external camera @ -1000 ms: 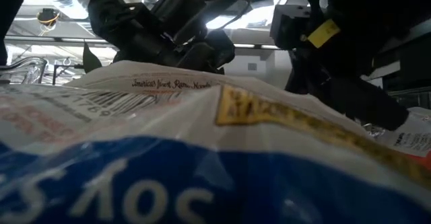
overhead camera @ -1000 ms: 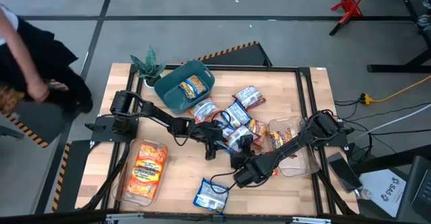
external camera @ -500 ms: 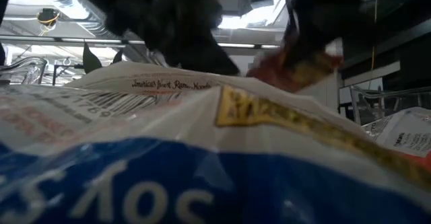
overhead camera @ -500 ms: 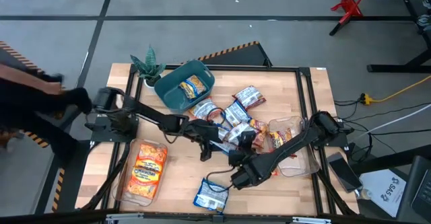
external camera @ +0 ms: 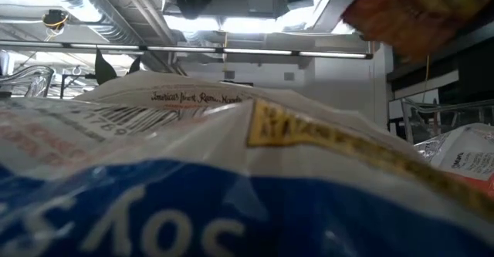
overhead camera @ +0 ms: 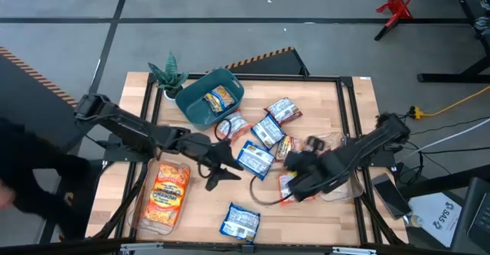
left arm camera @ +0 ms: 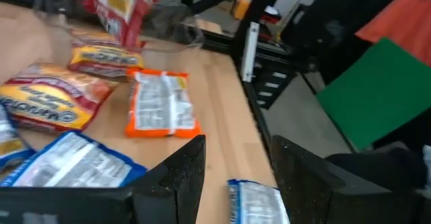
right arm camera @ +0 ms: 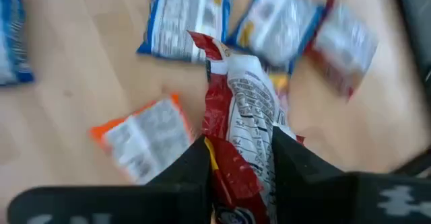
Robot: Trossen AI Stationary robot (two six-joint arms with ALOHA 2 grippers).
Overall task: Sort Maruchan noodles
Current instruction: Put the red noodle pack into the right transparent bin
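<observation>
Wooden table [overhead camera: 352, 102]; only wrist view shows right claw [right arm camera: 239, 153] clamping red packet [right arm camera: 239, 116].

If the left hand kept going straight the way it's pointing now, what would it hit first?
Probably the orange packet lying face down on the table: it sits just beyond the open left hand, with bare wood between them. Depth is hard to judge, so this is tentative.

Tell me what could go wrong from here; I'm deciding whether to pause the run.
The right gripper pinches the red-white packet by one end, so it may slip out. It hangs above an orange packet and could drop onto it. The open left gripper sits beside a blue-white packet and might nudge it.
</observation>
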